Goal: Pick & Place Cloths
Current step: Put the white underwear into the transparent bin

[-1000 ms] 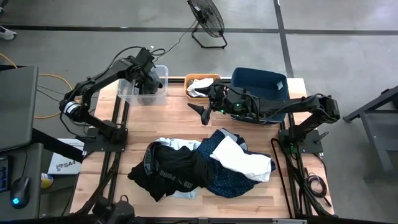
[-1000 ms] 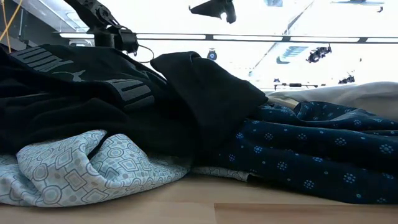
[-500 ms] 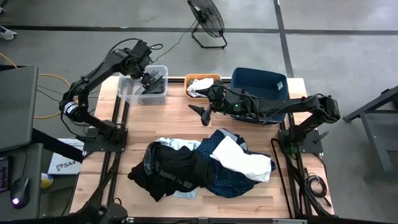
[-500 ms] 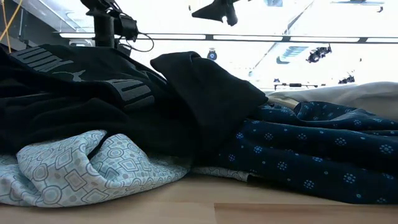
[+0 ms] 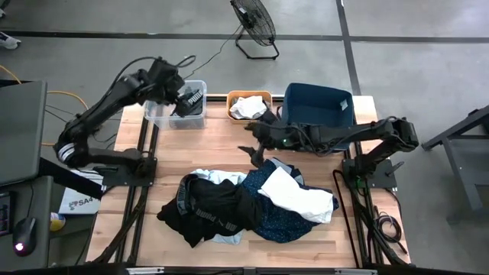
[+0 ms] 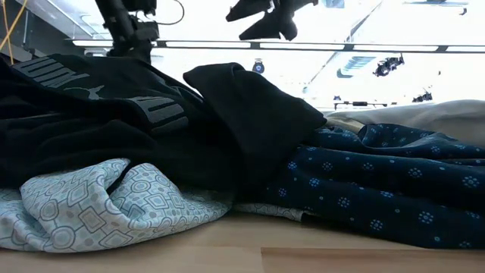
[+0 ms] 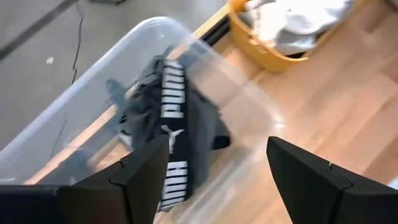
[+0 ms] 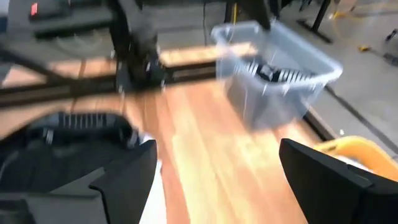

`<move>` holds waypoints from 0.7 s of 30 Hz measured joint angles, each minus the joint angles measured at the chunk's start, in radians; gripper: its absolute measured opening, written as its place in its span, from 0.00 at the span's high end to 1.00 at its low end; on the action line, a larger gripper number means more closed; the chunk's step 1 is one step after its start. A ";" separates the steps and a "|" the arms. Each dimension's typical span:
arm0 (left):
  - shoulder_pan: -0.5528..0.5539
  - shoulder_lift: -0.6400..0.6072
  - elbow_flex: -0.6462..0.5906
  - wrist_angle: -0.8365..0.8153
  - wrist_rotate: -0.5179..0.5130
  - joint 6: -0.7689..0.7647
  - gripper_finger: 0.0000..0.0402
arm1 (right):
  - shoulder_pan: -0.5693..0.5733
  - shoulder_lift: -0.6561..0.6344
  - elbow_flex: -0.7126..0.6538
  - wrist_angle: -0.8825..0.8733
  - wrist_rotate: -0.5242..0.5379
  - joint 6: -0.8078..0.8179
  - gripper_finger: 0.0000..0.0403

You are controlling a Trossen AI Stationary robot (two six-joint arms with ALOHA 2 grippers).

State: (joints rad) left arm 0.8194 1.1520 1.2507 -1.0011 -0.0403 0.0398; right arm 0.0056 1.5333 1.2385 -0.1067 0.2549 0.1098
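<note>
The left gripper (image 5: 183,98) is hovering over the clear plastic bin (image 5: 157,116) at the table's far left corner. Its two dark fingers (image 7: 140,177) are standing apart with nothing between them, so the pincer is open and empty. A dark grey garment with white lettering (image 7: 177,134) is lying inside the clear bin, directly below and just ahead of those fingers, apart from them. In the high view the same garment (image 5: 192,105) is showing as a dark bundle against the bin's right-hand wall.

The right gripper (image 5: 252,150) is hanging over bare table (image 5: 206,149) between the bins and the cloth pile, near the pile's far edge. Its fingers (image 8: 329,180) are spread wide and are holding nothing. Its tips are clear of the pile, as the low view shows.

The remaining cloths are lying heaped at the table's middle front. A black garment with white lettering (image 5: 210,210) is occupying the left part of the heap, a navy dotted cloth (image 5: 279,218) the right part, and a white cloth (image 5: 302,197) is resting on top of the navy one. A light blue patterned cloth (image 6: 91,201) is sticking out beneath the black garment. An orange bin (image 5: 263,96) is holding a white cloth (image 5: 246,107), and a dark blue bin (image 5: 321,103) is standing just beside it.
</note>
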 joint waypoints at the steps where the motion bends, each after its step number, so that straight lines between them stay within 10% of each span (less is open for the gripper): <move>1: -0.020 -0.024 -0.024 0.019 -0.001 -0.006 0.34 | 0.009 0.000 0.000 -0.027 0.000 0.002 0.18; 21: -0.241 -0.313 -0.399 0.305 0.010 -0.097 0.34 | 0.201 0.000 0.000 -0.729 -0.227 0.513 0.18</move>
State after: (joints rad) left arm 0.5785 0.8391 0.8520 -0.6959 -0.0303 -0.0574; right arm 0.2070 1.5333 1.2385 -0.8358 0.0276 0.6228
